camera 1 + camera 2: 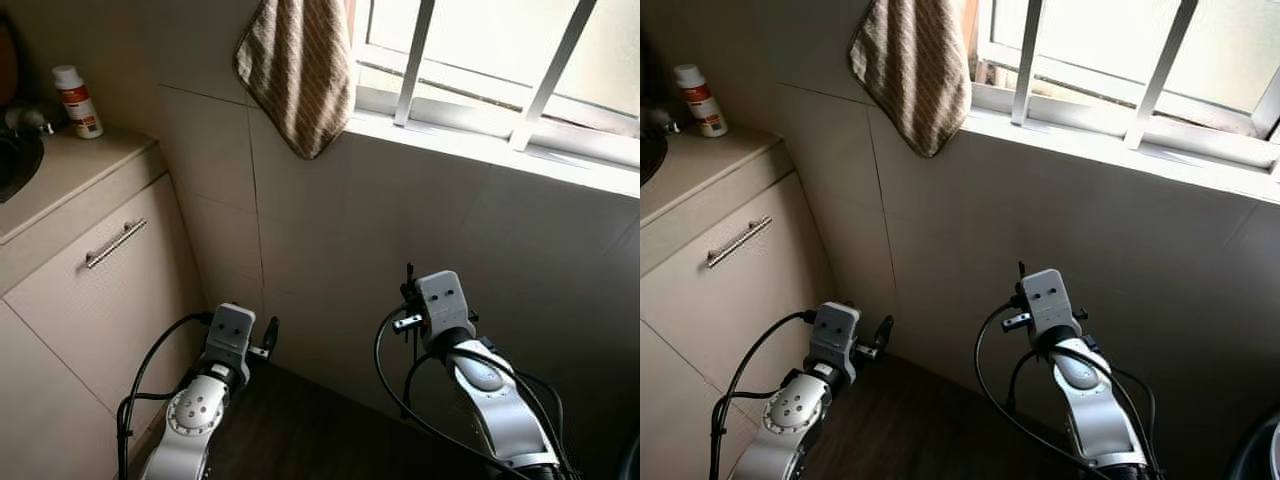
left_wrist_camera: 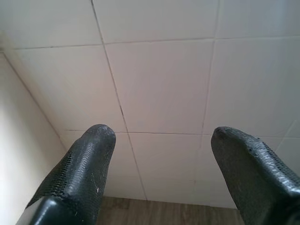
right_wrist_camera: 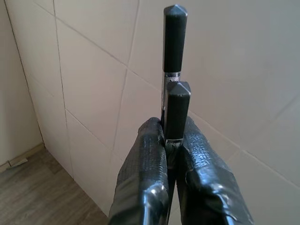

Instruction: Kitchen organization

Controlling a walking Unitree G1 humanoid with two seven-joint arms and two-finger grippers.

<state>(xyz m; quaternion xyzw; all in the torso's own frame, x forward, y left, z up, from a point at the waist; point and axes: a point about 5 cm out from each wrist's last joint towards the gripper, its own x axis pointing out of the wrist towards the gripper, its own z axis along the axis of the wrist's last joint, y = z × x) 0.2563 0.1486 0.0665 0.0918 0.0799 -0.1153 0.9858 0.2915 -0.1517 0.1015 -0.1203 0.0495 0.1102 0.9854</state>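
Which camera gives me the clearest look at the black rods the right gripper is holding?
The right wrist view: the right gripper is shut on two black rods, both tips clear against the tiled wall. The eye views show just a thin black tip above that wrist.

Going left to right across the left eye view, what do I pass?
White bottle on the counter → cabinet handle → left gripper, open → striped towel hanging by the window → right gripper, shut on two thin black rods → window bars.
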